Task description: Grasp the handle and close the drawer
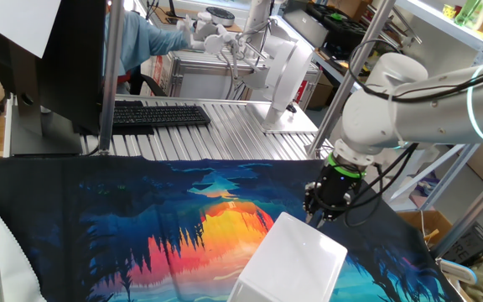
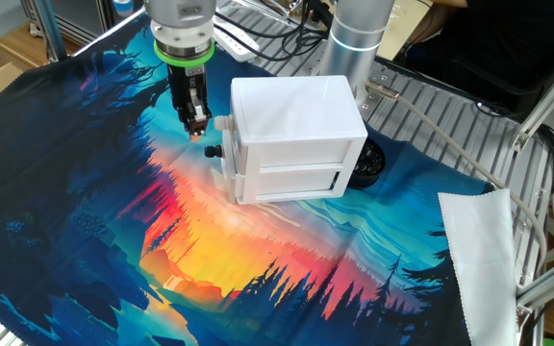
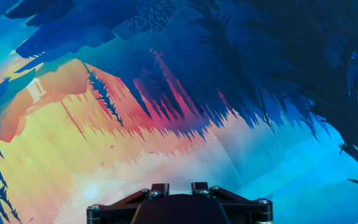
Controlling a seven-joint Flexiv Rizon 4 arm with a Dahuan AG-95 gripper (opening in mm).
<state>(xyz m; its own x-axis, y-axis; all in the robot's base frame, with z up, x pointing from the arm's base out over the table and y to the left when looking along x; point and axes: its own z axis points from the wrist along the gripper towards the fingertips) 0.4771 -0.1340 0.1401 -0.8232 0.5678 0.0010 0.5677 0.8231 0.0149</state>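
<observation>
Sunset-print cloth (image 2: 210, 250) covers the table, and on it sits the white unit (image 2: 291, 135), its long axis running across the other fixed view, its drawer (image 2: 287, 181) front facing the gripper. Just beside the unit's left end the gripper (image 2: 195, 120) hangs pointing down, fingers slightly apart, holding nothing, close to small knobs (image 2: 221, 125) there.

The glossy white, rounded-jointed robot arm (image 1: 401, 101) carries a glowing teal ring near its elbow and a bright green band at the wrist, below which sits the slim black two-finger gripper (image 2: 196, 123) with small screws and trailing black cables.
</observation>
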